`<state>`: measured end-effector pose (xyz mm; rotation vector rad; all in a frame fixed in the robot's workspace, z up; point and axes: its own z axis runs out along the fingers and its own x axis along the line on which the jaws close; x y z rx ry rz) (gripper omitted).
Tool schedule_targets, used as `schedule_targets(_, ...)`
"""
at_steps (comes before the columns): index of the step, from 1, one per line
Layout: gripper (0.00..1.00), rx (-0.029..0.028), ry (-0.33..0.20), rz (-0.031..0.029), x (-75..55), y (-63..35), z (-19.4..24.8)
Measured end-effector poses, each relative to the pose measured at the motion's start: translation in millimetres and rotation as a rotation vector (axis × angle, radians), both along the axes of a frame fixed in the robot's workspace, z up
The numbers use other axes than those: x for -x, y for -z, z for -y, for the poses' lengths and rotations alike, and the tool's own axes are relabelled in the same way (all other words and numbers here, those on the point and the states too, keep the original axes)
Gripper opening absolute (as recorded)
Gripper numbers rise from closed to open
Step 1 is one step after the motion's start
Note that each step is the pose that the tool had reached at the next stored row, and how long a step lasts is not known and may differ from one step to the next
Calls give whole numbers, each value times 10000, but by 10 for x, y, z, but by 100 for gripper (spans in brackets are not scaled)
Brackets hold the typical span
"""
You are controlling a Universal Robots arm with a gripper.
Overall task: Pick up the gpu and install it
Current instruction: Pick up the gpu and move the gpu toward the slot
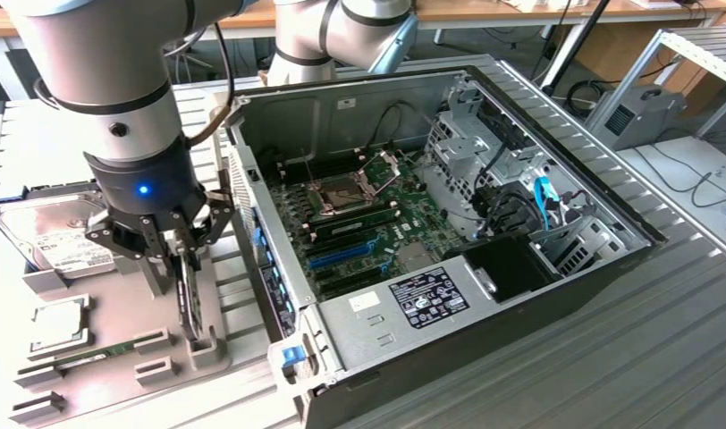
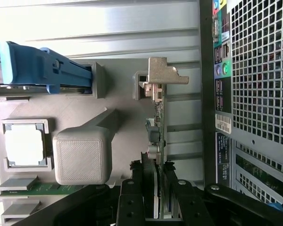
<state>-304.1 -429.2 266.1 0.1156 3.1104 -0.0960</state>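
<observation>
Exterior view. Arm with gripper (image 1: 181, 268) lowered over grey parts fixture (image 1: 101, 308), at the exterior view's left of the open computer case (image 1: 602, 268). Gpu (image 1: 196, 313) standing on edge in a fixture slot, upright, between the fingers. Hard drive (image 1: 53, 241) just beyond on the same fixture. Motherboard (image 1: 363, 223) exposed inside the case, blue expansion slots (image 1: 339, 255) unoccupied.

Wrist view. Gpu (image 2: 156, 127) seen edge-on, metal bracket (image 2: 166, 75) at its far end beside a holder notch. Gripper (image 2: 155, 202) partly closed, pads pressed against both faces of the card. Processor (image 2: 26, 143) and memory stick (image 2: 37, 189) in their own pockets, well apart from the card.

Step in hand, by judgement: the pick-up; card gripped but apparently seated in its slot, installation not begun. Called for: firm square hold on a thin board, straight travel clear of the slot walls, card kept upright.
</observation>
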Motion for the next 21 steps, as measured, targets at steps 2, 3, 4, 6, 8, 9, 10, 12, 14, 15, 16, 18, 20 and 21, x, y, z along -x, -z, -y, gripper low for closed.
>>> schedule_targets(2,29,0,0,0,0,-13,0)
schedule_targets(3,29,1,0,-1,0,-18,0)
schedule_targets(4,29,1,0,0,0,-24,0)
schedule_targets(6,29,0,0,0,0,-33,0)
schedule_targets(8,29,0,0,0,0,-39,0)
schedule_targets(9,29,1,0,-1,0,-43,0)
schedule_targets(10,29,0,0,0,0,-45,0)
schedule_targets(12,29,0,0,0,0,-51,0)
schedule_targets(14,29,0,0,0,0,-57,0)
schedule_targets(15,29,0,0,0,0,-60,0)
schedule_targets(16,29,0,0,1,0,-62,0)
schedule_targets(18,29,1,0,0,0,-68,0)
schedule_targets(20,29,1,0,0,0,-73,0)
schedule_targets(21,29,0,0,0,0,-75,0)
